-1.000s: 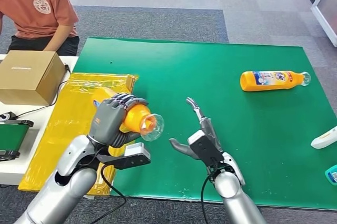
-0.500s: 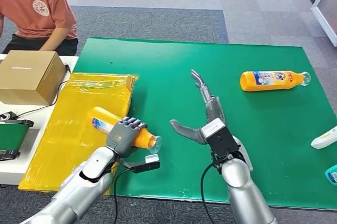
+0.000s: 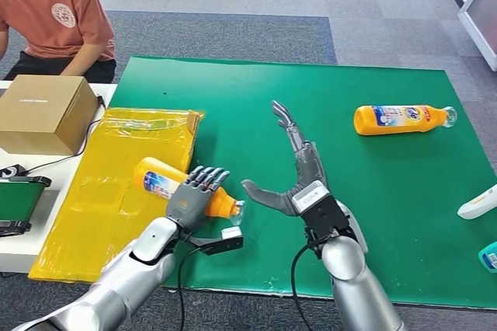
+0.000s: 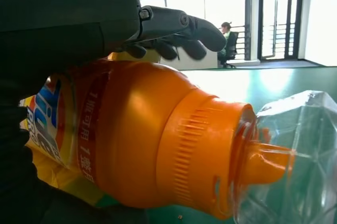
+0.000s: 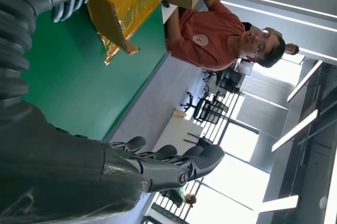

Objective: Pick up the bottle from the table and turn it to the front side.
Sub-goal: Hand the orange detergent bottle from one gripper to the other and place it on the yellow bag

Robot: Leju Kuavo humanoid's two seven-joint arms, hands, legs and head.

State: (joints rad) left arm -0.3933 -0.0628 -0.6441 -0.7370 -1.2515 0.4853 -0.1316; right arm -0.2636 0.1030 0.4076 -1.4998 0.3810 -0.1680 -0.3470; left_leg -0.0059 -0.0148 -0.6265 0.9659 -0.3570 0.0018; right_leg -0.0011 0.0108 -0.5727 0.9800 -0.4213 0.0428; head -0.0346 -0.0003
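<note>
Left hand: low over the near edge of the bench, its dark fingers stretched straight out across the top of the bottle rather than wrapped round it; the left wrist view has them spread flat above the orange shoulder, released, grasping nothing.
Orange plastic bottle with a clear cap: lying on its side, body on the yellow sheet, cap end pointing out over the green mat, blue and red label towards the base.
Right hand: raised just to the right of the cap, palm open, fingers splayed and pointing away, thumb reaching towards the bottle, apart from it.
Green mat: covers the bench.
Crinkled yellow plastic sheet: on the mat's left side.
Second orange bottle: on its side, far right of the mat, well apart from both hands.
Brown cardboard box: on the white side table, left.
Person in a rust-red T-shirt: seated behind the box.
</note>
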